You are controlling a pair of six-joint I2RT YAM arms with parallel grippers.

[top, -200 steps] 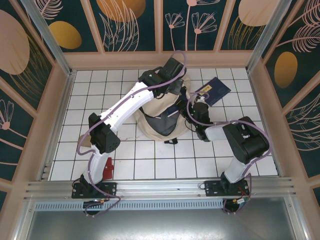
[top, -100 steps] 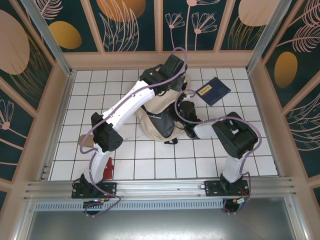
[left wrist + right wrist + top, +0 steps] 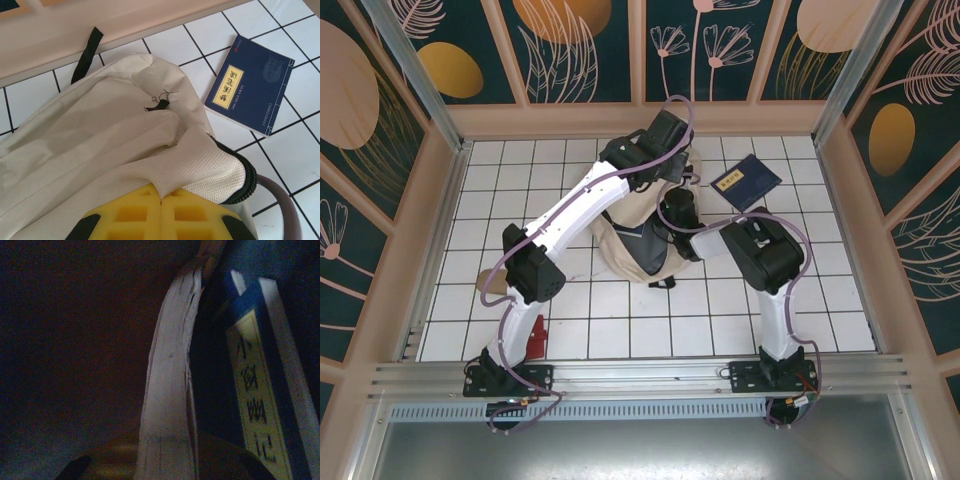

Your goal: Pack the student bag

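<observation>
The student bag (image 3: 610, 248) lies in the middle, a first book (image 3: 747, 181) right of it, a second book (image 3: 240, 365) inside it, a red thing (image 3: 536, 338) near left.

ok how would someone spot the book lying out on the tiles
Start at the big cream backpack in the middle of the white tiled table. Just right of it lies a flat navy book with a yellow title label.

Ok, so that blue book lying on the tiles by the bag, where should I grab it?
Probably the long edge of the blue book facing away from the student bag, coming from that side: it lies flat with bare tile there.
</observation>
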